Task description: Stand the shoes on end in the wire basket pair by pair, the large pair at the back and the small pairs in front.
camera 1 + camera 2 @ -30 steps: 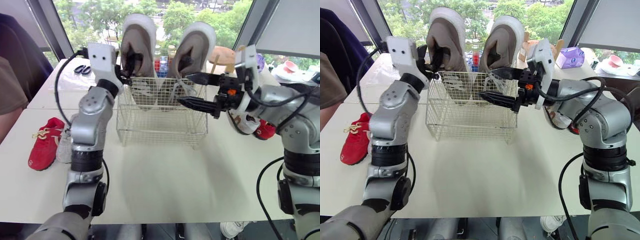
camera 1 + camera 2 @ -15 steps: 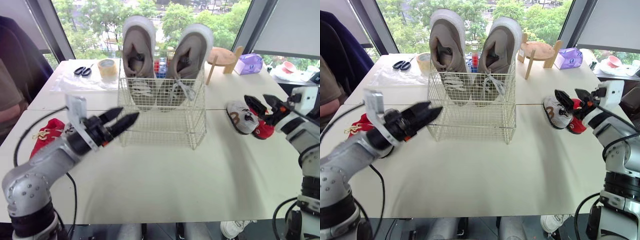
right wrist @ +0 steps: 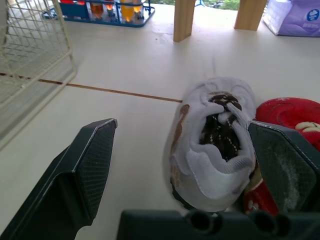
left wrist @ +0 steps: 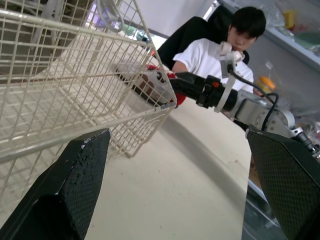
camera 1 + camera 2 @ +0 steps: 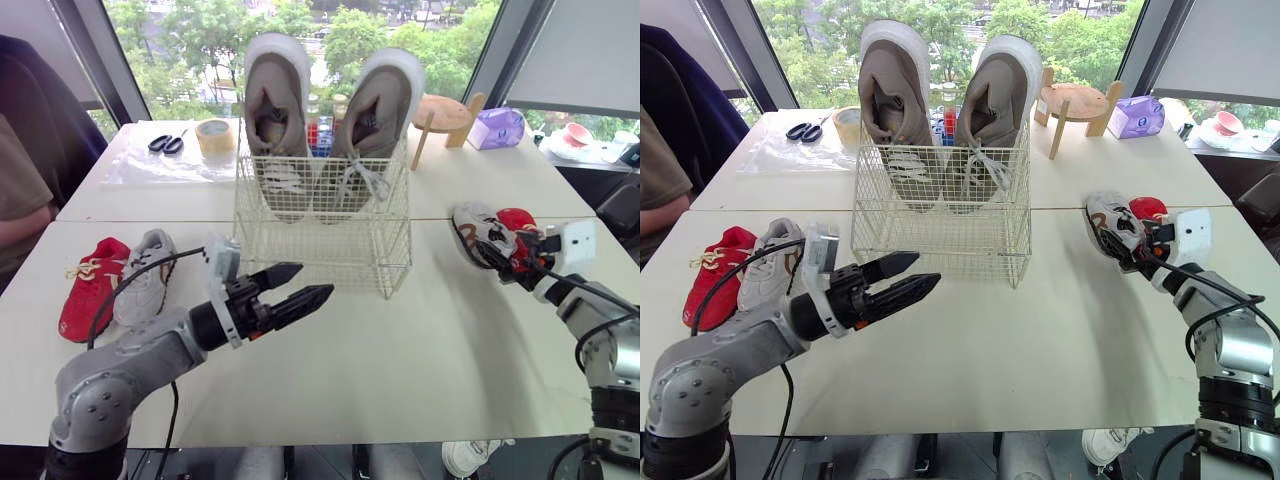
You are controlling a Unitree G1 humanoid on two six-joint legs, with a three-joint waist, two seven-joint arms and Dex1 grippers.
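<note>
The wire basket [image 5: 320, 235] stands mid-table with the large grey pair on end at its back, one shoe [image 5: 277, 100] on the left and the other [image 5: 378, 100] on the right. A small red shoe [image 5: 92, 285] and a small grey shoe [image 5: 146, 287] lie on the table to the left. To the right lie a small white shoe [image 5: 482, 232] and a red one [image 5: 518, 220]. My left gripper [image 5: 316, 279] hovers open and empty before the basket's front left. My right gripper [image 3: 182, 125] is open, its fingers on either side of the white shoe [image 3: 212, 150].
Scissors [image 5: 165, 142] and a tape roll [image 5: 215, 135] lie at the back left. A bottle rack [image 5: 322, 130] stands behind the basket, a wooden stand [image 5: 445, 112] and a purple box [image 5: 497, 128] at the back right. A person [image 5: 20, 190] sits at the left edge.
Both grippers left the large shoes in the basket. The left one swung down and inward to the basket's front. The right one came down around the white shoe on the right.
</note>
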